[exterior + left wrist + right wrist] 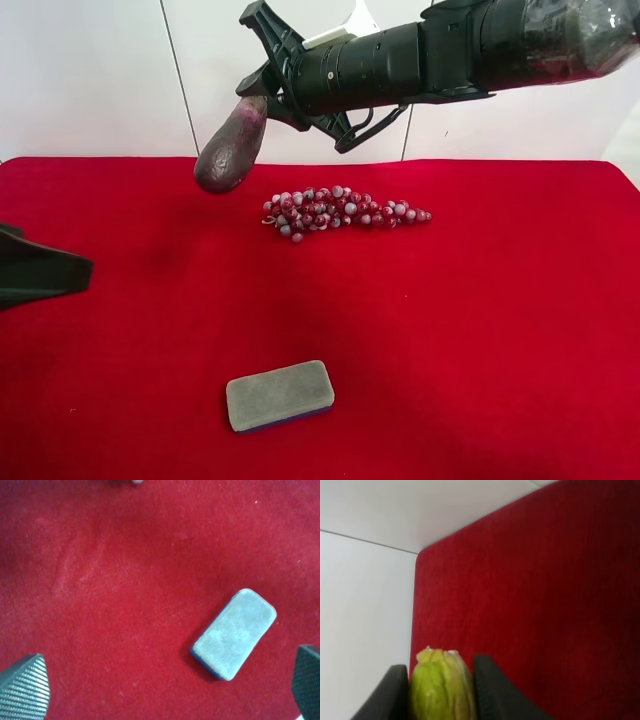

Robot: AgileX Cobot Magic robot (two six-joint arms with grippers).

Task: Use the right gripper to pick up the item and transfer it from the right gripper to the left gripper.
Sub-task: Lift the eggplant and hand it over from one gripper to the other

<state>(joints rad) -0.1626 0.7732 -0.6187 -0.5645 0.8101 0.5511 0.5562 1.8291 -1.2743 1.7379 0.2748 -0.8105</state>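
Exterior high view: the right gripper (pixel 252 92) comes in from the view's upper right on a glossy black arm and is clamped on the stalk end of the toy eggplant (pixel 232 150). The eggplant hangs from it, tilted, with its dark purple rounded end lowest. It is lifted off the red cloth (pixel 480 330), near the cloth's far edge and in front of the white wall (pixel 90 80). A bunch of grapes (pixel 340 210) lies on the cloth just to the view's right of the eggplant and lower, apart from it. A grey eraser (pixel 280 395) lies flat near the front edge, well apart from both.

Right wrist view confirms the grip – the eggplant's yellow-green stalk end (pixel 441 682) sits squeezed between the two black fingers (pixel 492 690), touching both, with red cloth and white wall beyond.

Left wrist view: the left gripper (pixel 165 686) hangs over the cloth with its jaws wide apart and nothing between them – one ribbed finger (pixel 25 687) is at each side of the picture. The eraser (pixel 234 632) lies on the cloth below, closer to one finger than the other and touching neither. In the exterior high view this gripper shows only as a black shape at the left edge, well apart from the eggplant.
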